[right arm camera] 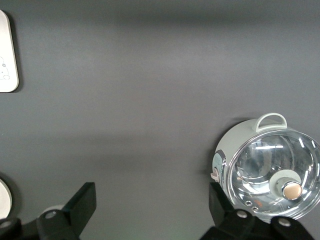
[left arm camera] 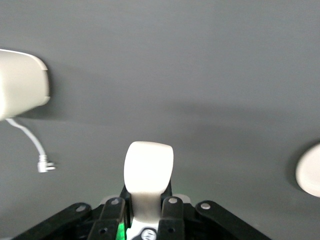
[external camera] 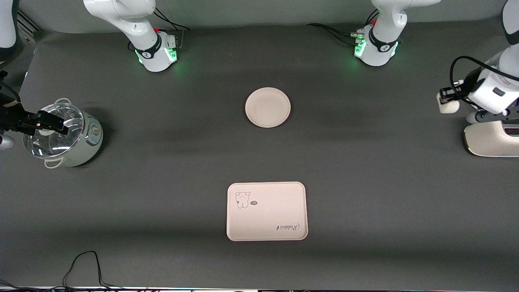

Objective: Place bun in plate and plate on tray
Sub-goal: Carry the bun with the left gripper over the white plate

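Note:
The bun (external camera: 449, 106) is an off-white lump held in my left gripper (external camera: 445, 99), up in the air near the left arm's end of the table, beside a white appliance. In the left wrist view the fingers are shut on the bun (left arm camera: 148, 167), at the left gripper (left arm camera: 148, 194). The round cream-pink plate (external camera: 267, 107) lies empty mid-table, and its edge shows in the left wrist view (left arm camera: 311, 171). The rectangular tray (external camera: 266, 211) lies empty, nearer the front camera than the plate. My right gripper (external camera: 52, 123) is open and empty over a lidded pot; it also shows in the right wrist view (right arm camera: 150, 200).
A grey-green pot with a glass lid (external camera: 79, 142) stands at the right arm's end, also in the right wrist view (right arm camera: 272, 175). A white appliance (external camera: 490, 140) stands at the left arm's end, with a loose cable end (left arm camera: 46, 164) beside it. A black cable (external camera: 85, 263) lies near the front edge.

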Motion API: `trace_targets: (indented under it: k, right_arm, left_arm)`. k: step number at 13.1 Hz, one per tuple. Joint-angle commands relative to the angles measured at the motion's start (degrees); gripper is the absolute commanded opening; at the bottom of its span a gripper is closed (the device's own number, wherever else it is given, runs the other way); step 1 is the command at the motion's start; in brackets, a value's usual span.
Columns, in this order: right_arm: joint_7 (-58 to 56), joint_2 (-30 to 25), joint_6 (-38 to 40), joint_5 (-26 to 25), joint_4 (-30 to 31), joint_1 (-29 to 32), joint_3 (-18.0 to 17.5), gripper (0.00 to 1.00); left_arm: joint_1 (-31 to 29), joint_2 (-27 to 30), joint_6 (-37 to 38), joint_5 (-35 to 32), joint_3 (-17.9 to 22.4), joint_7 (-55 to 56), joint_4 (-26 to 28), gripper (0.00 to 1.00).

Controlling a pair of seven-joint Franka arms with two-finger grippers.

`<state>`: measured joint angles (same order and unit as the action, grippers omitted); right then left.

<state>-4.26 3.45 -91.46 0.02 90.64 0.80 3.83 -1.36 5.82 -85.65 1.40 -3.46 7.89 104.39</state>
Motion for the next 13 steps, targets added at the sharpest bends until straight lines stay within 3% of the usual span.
trace_targets:
  k: [1,5,7,10,13]
  right_arm:
    - [-3.1,-1.3,0.1,-0.5,0.7,0.3,0.0,1.0]
    - [-3.1,-1.3,0.1,-0.5,0.7,0.3,0.0,1.0]
    - [-3.1,-1.7,0.9,-0.5,0.5,0.3,0.0,1.0]
    - [-3.0,-1.9,1.0,-0.5,0.6,0.3,0.0,1.0]
    - [-3.0,-1.7,1.0,-0.7,0.7,0.4,0.1,1.0]
  left_arm:
    - [1.3,0.5,0.4,5.6,-3.5,5.6,-1.2,0.25]
    - [2.2,-4.0,-5.0,5.3,-20.4,23.2,-2.4,0.24]
    - [5.9,-8.0,-10.8,5.3,-26.1,34.4,-2.1,0.25]
    - [15.4,-14.1,-23.9,5.1,-26.5,44.2,1.2,0.25]
    - [21.2,-17.8,-42.4,0.5,-26.5,49.2,13.0,0.25]
